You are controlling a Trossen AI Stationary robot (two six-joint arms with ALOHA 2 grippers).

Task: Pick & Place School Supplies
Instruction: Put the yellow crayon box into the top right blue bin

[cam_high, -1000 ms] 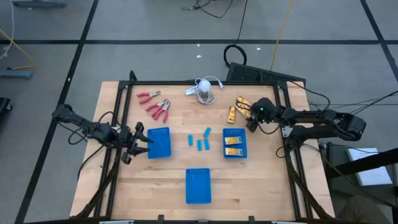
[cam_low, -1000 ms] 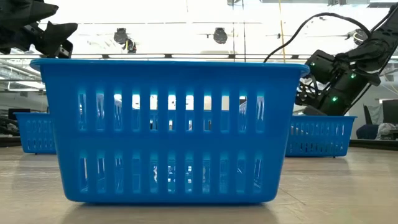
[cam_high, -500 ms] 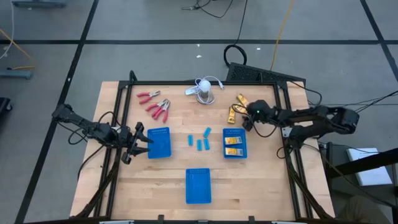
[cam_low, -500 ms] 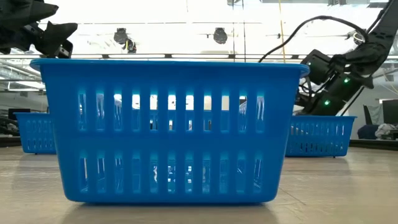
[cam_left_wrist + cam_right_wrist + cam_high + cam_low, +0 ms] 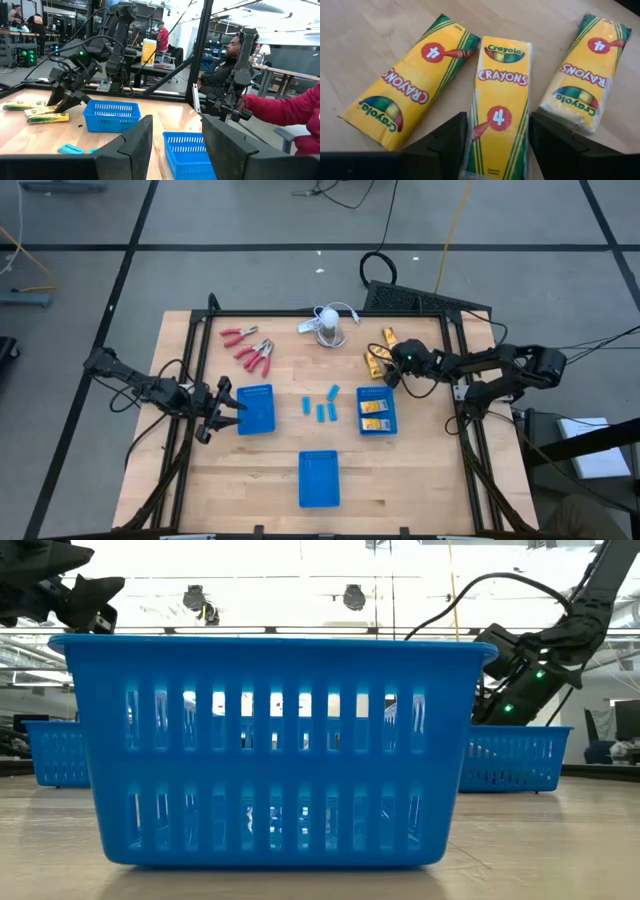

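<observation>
Three yellow crayon boxes lie flat on the wood at the far right. My right gripper (image 5: 502,150) slants down over them, open, one finger on each long side of the middle box (image 5: 501,97); the high view shows this gripper (image 5: 386,370) beside the boxes (image 5: 375,360). Two more boxes lie in the right blue basket (image 5: 377,393). Light-blue blocks (image 5: 320,406) lie mid-table and red-handled pliers (image 5: 250,352) at the far left. My left gripper (image 5: 236,402) hovers open at the left basket (image 5: 258,410). My right gripper has its fingers (image 5: 445,145) right at the two long edges of the middle crayon box (image 5: 485,145), coming from above at a slant and lying along the box. I cannot tell whether they touch it. The box lies flat on the table.
A third blue basket (image 5: 319,478) stands near the front edge and fills the low view (image 5: 270,750). A white round object with a cable (image 5: 330,326) sits at the far middle. A black frame rail (image 5: 452,350) runs behind my right gripper. People sit beyond the table (image 5: 280,107).
My right gripper has moved toward the table's left and sunk down over the crayon boxes, tipping more steeply downward. The boxes have shifted and turned a little.
</observation>
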